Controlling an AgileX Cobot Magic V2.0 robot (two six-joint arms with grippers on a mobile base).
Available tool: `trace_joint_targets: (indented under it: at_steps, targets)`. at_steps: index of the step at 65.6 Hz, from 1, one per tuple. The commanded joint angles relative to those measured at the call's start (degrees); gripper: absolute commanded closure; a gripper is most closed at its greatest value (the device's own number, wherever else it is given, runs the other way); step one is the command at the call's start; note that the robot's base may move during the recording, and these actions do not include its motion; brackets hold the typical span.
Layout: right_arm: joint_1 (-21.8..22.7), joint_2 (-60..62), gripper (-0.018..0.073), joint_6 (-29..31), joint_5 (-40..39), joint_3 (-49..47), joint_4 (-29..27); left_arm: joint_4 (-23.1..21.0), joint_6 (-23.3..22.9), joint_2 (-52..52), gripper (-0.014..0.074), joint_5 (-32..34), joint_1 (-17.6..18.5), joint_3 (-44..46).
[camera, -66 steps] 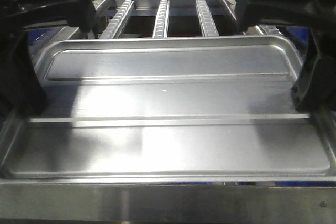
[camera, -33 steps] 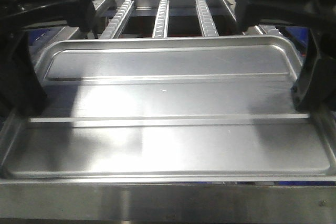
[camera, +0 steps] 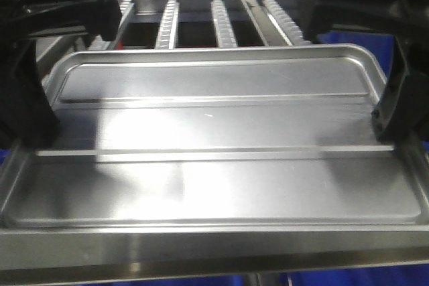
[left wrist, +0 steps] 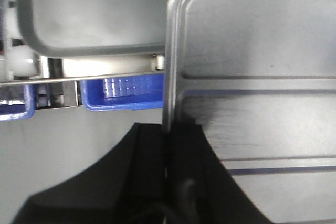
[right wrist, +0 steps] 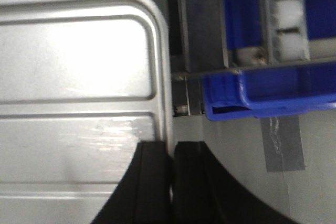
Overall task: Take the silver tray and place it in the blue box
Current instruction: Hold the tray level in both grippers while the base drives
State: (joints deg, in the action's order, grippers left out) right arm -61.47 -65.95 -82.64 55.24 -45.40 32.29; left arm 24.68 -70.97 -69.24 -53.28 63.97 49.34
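The silver tray (camera: pixel 214 132) fills the front view, held level between my two arms. My left gripper (left wrist: pixel 169 129) is shut on the tray's left rim (left wrist: pixel 169 51), one finger on each side of it. On the opposite side my right gripper (right wrist: pixel 171 148) is shut on the right rim (right wrist: pixel 164 77) in the same way. In the front view the left gripper (camera: pixel 47 140) and right gripper (camera: pixel 385 132) sit at the tray's two ends. A ribbed blue crate (left wrist: pixel 126 92) and a lipped blue crate (right wrist: pixel 268 90) lie beyond the tray; I cannot tell which is the blue box.
Roller rails (camera: pixel 221 21) of a steel rack run away behind the tray. A steel frame bar (camera: pixel 214 252) crosses below its front edge, with blue (camera: pixel 188 280) under it. Another grey tray (left wrist: pixel 89 14) lies at the upper left. Grey tape (right wrist: pixel 282 142) marks the floor.
The tray keeps its place between both grippers while the roller rails behind it slide left. The steel bar at the front now shows blue beneath it.
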Motion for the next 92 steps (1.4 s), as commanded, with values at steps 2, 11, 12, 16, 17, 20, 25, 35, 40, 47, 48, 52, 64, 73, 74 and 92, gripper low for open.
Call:
trace_joint_targets:
  at_steps: [2,11,12,16,17,20,25,35,40,47,48,52,64,73,74,92]
  targets:
    - [0.0,1.5,0.0503,-0.3,0.9,-1.3,4.0,2.0,0.2,1.6,0.07,-0.7,0.4,1.3]
    - [0.0,1.5,0.0503,-0.3,0.9,-1.3,4.0,2.0,0.2,1.6,0.07,-0.7,0.4,1.3]
    - [0.0,1.5,0.0503,-0.3,0.9,-1.3,4.0,2.0,0.2,1.6,0.07,-0.7,0.4,1.3]
    - [0.0,1.5,0.0503,-0.3,1.0,-1.3,4.0,2.0,0.2,1.6,0.07,-0.7,0.4,1.3]
    - [0.0,1.5,0.0503,-0.3,1.0,-1.3,4.0,2.0,0.2,1.6,0.07,-0.6,0.4,1.3]
    - [0.0,1.5,0.0503,-0.3,1.1,-1.3,4.0,2.0,0.2,1.6,0.07,-0.6,0.4,1.3]
    - [0.0,1.5,0.0503,-0.3,1.1,-1.3,4.0,2.0,0.2,1.6,0.07,-0.6,0.4,1.3]
    - [0.0,1.5,0.0503,-0.3,1.3,-1.3,4.0,2.0,0.2,1.6,0.07,-0.6,0.4,1.3]
    - [0.0,1.5,0.0503,-0.3,1.3,-1.3,4.0,2.0,0.2,1.6,0.07,-0.6,0.4,1.3]
    - [0.0,1.5,0.0503,-0.3,1.3,-1.3,4.0,2.0,0.2,1.6,0.07,-0.6,0.4,1.3]
    - [0.0,1.5,0.0503,-0.3,1.3,-1.3,4.0,2.0,0.2,1.6,0.07,-0.6,0.4,1.3]
    - [0.0,1.5,0.0503,-0.3,1.3,-1.3,4.0,2.0,0.2,1.6,0.07,-0.6,0.4,1.3]
    - [0.0,1.5,0.0503,-0.3,1.3,-1.3,4.0,2.0,0.2,1.6,0.07,-0.6,0.4,1.3]
    - [0.0,1.5,0.0503,-0.3,1.3,-1.3,4.0,2.0,0.2,1.6,0.07,-0.6,0.4,1.3]
    - [0.0,1.5,0.0503,-0.3,1.3,-1.3,4.0,2.0,0.2,1.6,0.07,-0.6,0.4,1.3]
    - [0.0,1.5,0.0503,-0.3,1.3,-1.3,4.0,2.0,0.2,1.6,0.07,-0.6,0.4,1.3]
